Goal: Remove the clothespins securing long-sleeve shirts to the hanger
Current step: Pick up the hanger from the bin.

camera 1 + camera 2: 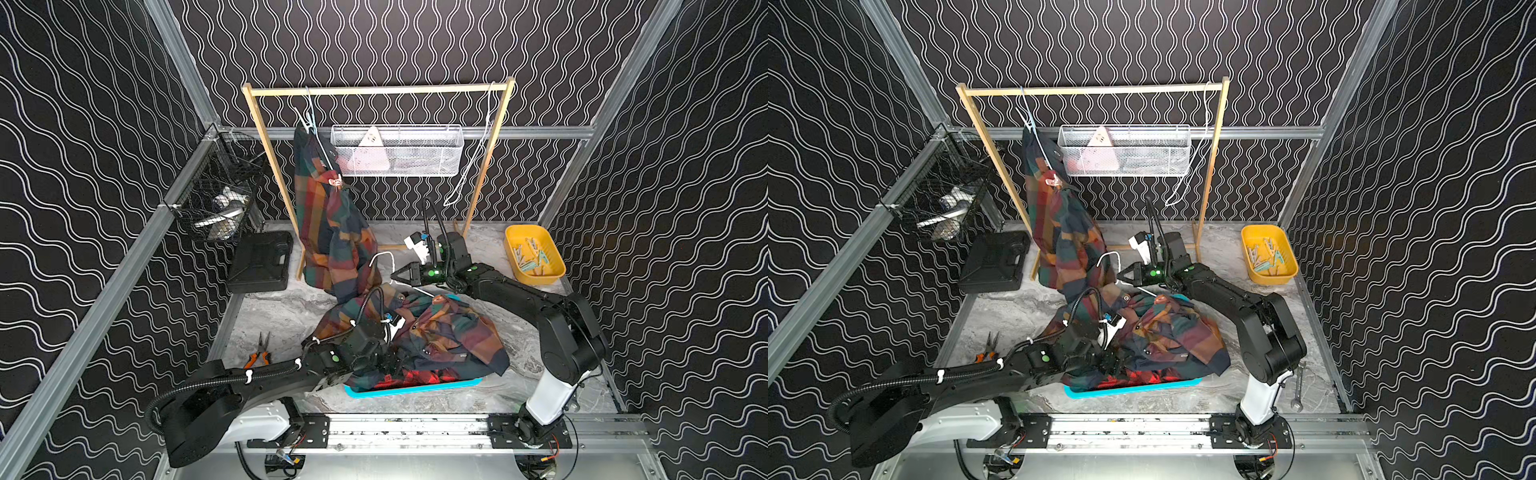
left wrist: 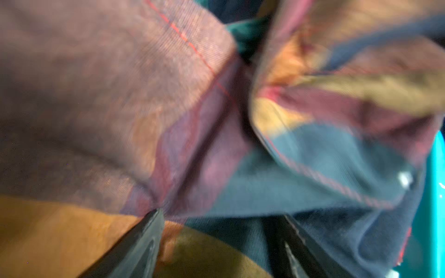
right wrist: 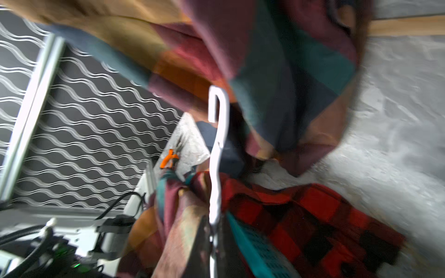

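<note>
Hanger [image 3: 218, 149] clenched in my right end effector [image 1: 395, 277]

My right end effector is shut tight on the thin white hanger. The hook sticks out past my fingertips. I hold it near the back of the surface [image 1: 282, 307], between the hanging shirt [image 1: 328, 232] and the tray [image 1: 415, 390].

My left end effector [image 2: 221, 216] is released. Its fingers [image 2: 144, 240] stand wide apart and push down into the plaid shirt [image 1: 453, 336]. Cloth lies between them, but they do not pinch it.

The plaid shirt lies in a heap on the blue tray. A red shirt [image 1: 415, 377] lies under it, and a wide part of it peeks out.

The hanging shirt is on the wooden rack [image 1: 374, 89], at the end on my left. It hangs down long, close to the heap. I cannot tell if the two touch. A pink peg [image 1: 335, 181] is clipped on it, up high. That peg is well apart from both my end effectors.

More pegs [image 1: 534, 255] lie in the yellow bin [image 1: 544, 278], at the back on my right.

A small pinkish thing [image 1: 438, 298] sits on top of the heap, by the far end of the hanger. It may be a peg, but it is too small to tell.

Pliers [image 1: 259, 353] lie on the surface near my left arm.

Both wrist views are blurry.
</note>
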Robot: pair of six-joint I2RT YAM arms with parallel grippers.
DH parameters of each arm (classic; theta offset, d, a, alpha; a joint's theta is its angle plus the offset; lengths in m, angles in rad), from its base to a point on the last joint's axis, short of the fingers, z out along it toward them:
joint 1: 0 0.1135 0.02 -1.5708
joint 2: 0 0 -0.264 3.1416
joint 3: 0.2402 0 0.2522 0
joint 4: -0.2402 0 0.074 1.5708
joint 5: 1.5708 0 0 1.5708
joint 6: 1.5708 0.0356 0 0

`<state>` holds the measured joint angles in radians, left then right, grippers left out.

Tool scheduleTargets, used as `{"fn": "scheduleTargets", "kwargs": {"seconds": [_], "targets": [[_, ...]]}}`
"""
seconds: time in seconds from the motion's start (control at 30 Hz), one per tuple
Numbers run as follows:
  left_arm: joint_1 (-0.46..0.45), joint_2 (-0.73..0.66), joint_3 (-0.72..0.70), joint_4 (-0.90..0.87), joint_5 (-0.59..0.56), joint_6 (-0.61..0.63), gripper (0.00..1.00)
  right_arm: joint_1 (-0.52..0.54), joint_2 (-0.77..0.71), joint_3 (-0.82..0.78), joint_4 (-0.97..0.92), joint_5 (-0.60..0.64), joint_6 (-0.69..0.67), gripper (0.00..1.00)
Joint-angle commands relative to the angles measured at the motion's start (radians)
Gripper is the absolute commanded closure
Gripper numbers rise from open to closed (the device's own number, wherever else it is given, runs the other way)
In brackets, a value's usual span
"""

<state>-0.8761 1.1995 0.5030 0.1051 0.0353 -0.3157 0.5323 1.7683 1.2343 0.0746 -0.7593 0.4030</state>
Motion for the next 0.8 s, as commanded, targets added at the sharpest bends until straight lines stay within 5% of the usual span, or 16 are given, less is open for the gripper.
{"fn": "scheduleTargets", "kwargs": {"seconds": [0.0,0.4,0.77], "targets": [[0.003,-0.02,0.021,-0.045,-0.046,0.019,0.22,0.001,-0.031,-0.01,0.058,0.011,-0.003,1.0],[0.042,-0.138,0.168,-0.186,-0.053,0.09,0.13,-0.006,-0.253,-0.093,0.024,0.119,-0.19,1.0],[0.107,-0.225,0.359,-0.282,-0.008,0.187,0.06,-0.151,-0.453,-0.253,0.109,0.075,-0.275,1.0]]}}
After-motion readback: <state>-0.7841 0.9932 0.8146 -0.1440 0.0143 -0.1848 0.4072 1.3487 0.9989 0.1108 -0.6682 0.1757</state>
